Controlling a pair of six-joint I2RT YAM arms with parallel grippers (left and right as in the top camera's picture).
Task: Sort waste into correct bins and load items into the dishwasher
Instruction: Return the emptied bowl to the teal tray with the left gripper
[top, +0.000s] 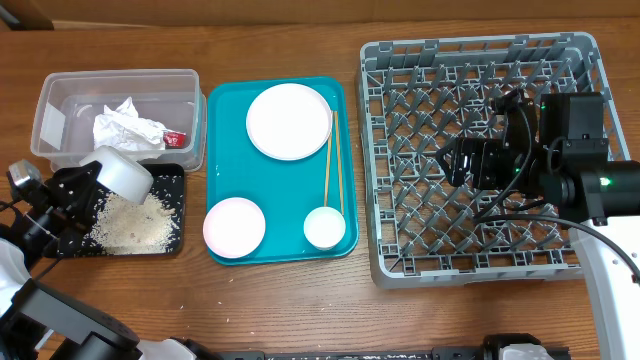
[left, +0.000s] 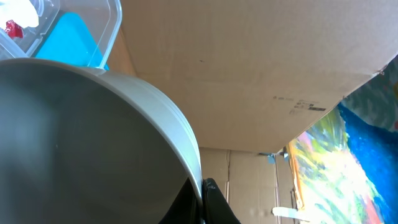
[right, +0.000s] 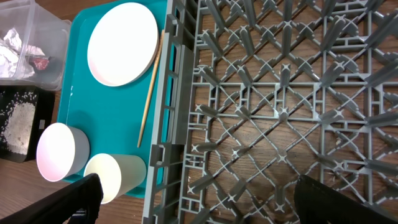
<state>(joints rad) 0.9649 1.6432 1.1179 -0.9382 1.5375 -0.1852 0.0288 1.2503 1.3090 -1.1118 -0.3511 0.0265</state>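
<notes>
Here, at the lower left of the overhead frame, the left gripper (top: 98, 172) looks clamped on the rim of the white bowl (top: 125, 170). The bowl tilts over the top edge of the shallow black tray (top: 172, 182). The left wrist view shows two dark fingertips, one on each side of the bowl's rim, so that grip is plain. Grainy, pale rice scraps (top: 130, 222) lie loose in the tray. Just above it, the clear round-cornered tub (top: 70, 100) holds crumpled white napkins (top: 125, 128) and a red-and-white wrapper (top: 176, 138). On the glossy teal tray (top: 225, 150) at centre, the round plate (top: 289, 121), pink bowl (top: 234, 226) and white cup (top: 325, 228) sit apart. The thin wooden chopsticks (top: 331, 160) lie along the tray's right edge. At right, the right gripper (right: 198, 186) hangs with fingers spread wide, holding nothing, above the grey lattice dish rack (top: 372, 150). The rack's pegged grid is open all around the gripper.
</notes>
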